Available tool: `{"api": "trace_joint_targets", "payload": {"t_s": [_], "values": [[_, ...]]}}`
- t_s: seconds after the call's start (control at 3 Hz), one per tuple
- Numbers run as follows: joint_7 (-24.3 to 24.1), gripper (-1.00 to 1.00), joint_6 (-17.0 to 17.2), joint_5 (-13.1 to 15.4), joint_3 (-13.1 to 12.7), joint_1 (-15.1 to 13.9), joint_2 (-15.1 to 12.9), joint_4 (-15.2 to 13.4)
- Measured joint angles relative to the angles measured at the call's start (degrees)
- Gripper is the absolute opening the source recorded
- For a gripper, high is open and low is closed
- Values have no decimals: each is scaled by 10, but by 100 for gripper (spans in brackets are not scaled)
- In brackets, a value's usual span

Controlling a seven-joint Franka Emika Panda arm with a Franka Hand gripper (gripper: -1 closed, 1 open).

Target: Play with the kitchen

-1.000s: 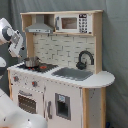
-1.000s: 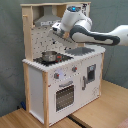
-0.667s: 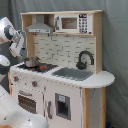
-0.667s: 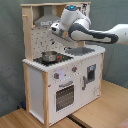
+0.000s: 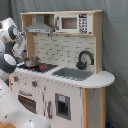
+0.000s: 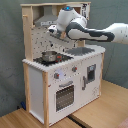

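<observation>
The toy kitchen [image 5: 65,95] of light wood and white panels fills both exterior views. It has a red-ringed black stovetop [image 5: 44,66], a grey sink [image 5: 75,74], a black faucet [image 5: 85,59], a grey hood [image 5: 40,26] and an oven door [image 6: 65,95]. A small metal pot [image 6: 49,56] stands on the stovetop [image 6: 56,60]. My gripper [image 6: 53,31] hangs under the hood [image 6: 47,21], above and a little in front of the pot, apart from it. In the first exterior view my white arm [image 5: 11,31] stands at the kitchen's left side.
A toy microwave [image 5: 72,22] sits in the upper shelf. Grey knobs [image 6: 64,74] with red centres line the front panel, and a dispenser panel [image 5: 62,106] sits below the sink. The kitchen stands on a wooden tabletop [image 6: 100,107] before a grey curtain [image 5: 117,50].
My arm has come down slightly over the stove; the pot and the kitchen have not moved.
</observation>
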State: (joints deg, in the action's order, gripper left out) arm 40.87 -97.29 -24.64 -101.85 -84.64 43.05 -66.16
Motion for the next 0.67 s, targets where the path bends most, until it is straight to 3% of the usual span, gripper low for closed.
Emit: {"api": "trace_joint_targets", "payload": {"t_s": [0.67], "values": [[25,100,21,-12,-79,-85,-2,38]]}}
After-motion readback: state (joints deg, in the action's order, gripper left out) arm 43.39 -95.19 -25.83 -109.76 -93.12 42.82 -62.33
